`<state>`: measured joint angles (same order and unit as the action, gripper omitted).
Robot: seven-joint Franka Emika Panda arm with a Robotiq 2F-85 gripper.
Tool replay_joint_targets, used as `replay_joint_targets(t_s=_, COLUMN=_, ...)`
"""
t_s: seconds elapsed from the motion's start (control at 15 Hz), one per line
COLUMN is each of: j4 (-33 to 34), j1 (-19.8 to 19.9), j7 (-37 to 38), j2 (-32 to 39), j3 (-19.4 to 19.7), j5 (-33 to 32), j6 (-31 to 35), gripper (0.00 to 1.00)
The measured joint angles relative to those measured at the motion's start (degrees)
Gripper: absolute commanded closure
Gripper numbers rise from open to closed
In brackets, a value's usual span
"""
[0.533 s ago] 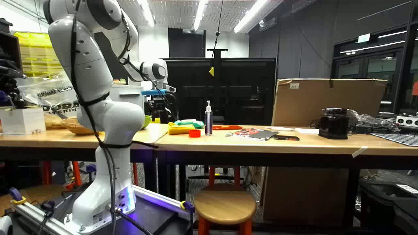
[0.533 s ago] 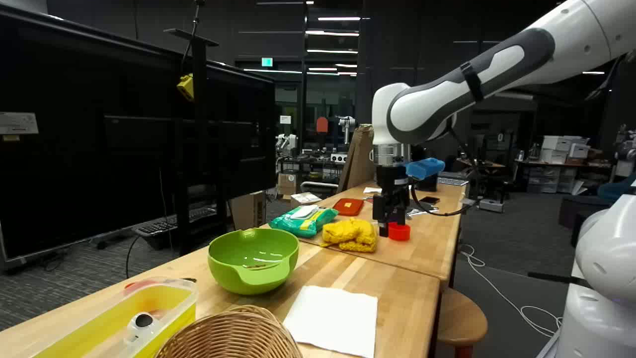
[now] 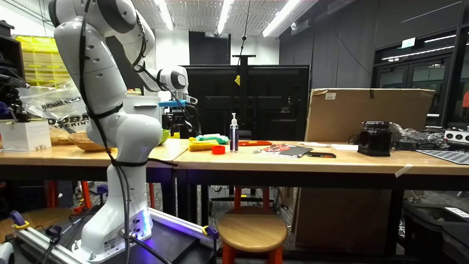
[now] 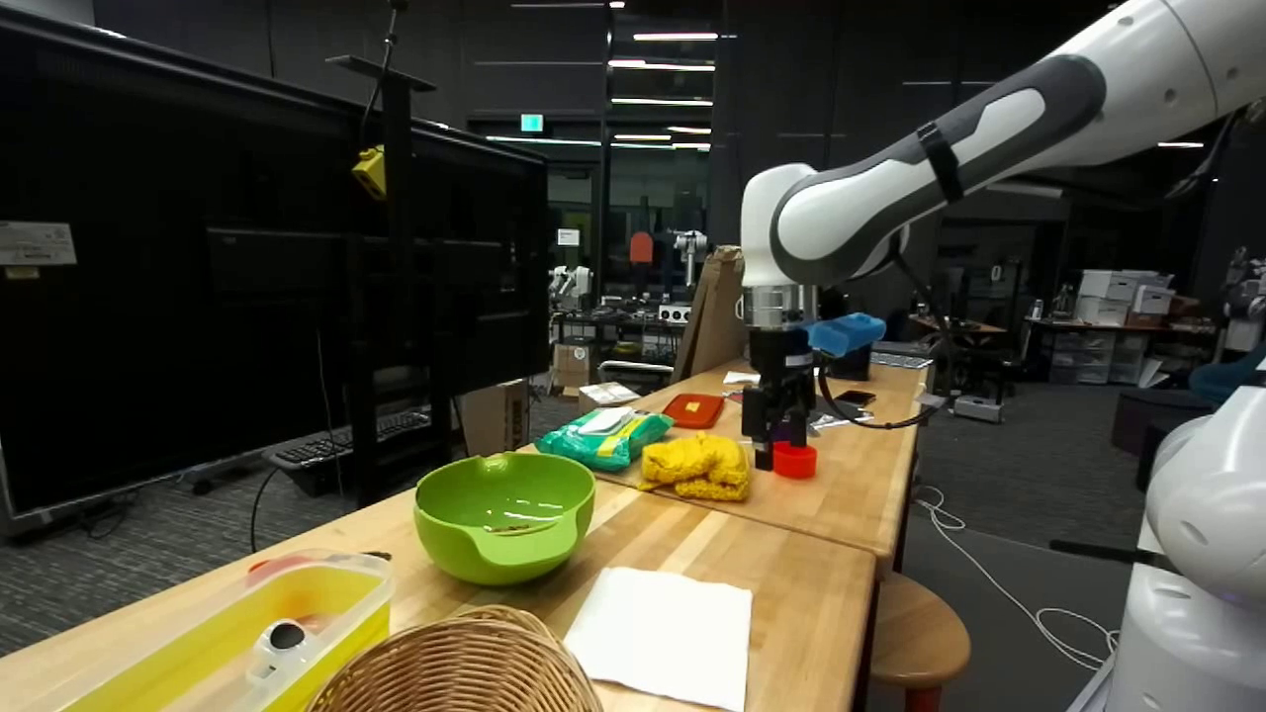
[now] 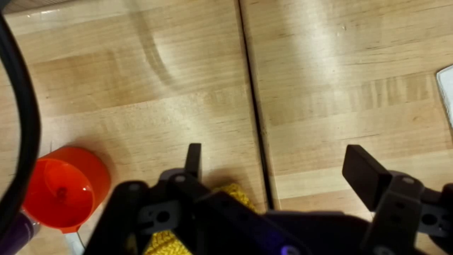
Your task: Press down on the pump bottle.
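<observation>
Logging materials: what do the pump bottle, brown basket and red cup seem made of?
Pump bottle: plastic or glass, I can't tell which; smooth, partly see-through look.
Brown basket: probably wicker or rattan, with a slight sheen; interlaced strands show.
Red cup: likely glossy plastic, judging by its even colour and bright highlights.

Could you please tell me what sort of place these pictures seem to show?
It is most likely a robotics lab or workshop. A large robot arm extends over a long wooden table, and in an exterior view what looks like another robot arm stands in the background.
</observation>
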<state>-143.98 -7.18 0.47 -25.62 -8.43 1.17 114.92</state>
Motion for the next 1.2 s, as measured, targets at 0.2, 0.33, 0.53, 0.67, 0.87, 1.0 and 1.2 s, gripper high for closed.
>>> replay_joint_targets(t_s=0.2, j4=0.0, j1=-0.1, j7=-0.5, j2=0.0, j3=0.0, j5=0.0, j6=0.0, gripper=0.00)
replay_joint_targets(t_s=0.33, j4=0.0, j1=-0.1, j7=-2.1, j2=0.0, j3=0.0, j5=-0.1, j6=0.0, gripper=0.00)
replay_joint_targets(t_s=0.53, j4=0.5, j1=-0.2, j7=-4.1, j2=-0.1, j3=0.0, j5=-2.8, j6=0.0, gripper=0.00)
replay_joint_targets(t_s=0.67, j4=1.2, j1=-0.2, j7=-4.7, j2=-0.3, j3=0.1, j5=-5.2, j6=0.1, gripper=0.00)
replay_joint_targets(t_s=0.87, j4=2.6, j1=0.0, j7=-4.7, j2=-0.9, j3=0.4, j5=-8.3, j6=0.3, gripper=0.00)
replay_joint_targets(t_s=1.0, j4=3.5, j1=0.6, j7=-4.5, j2=-1.9, j3=1.0, j5=-9.5, j6=0.7, gripper=0.00)
replay_joint_targets(t_s=1.2, j4=5.1, j1=2.6, j7=-3.8, j2=-4.0, j3=2.8, j5=-10.0, j6=0.7, gripper=0.00)
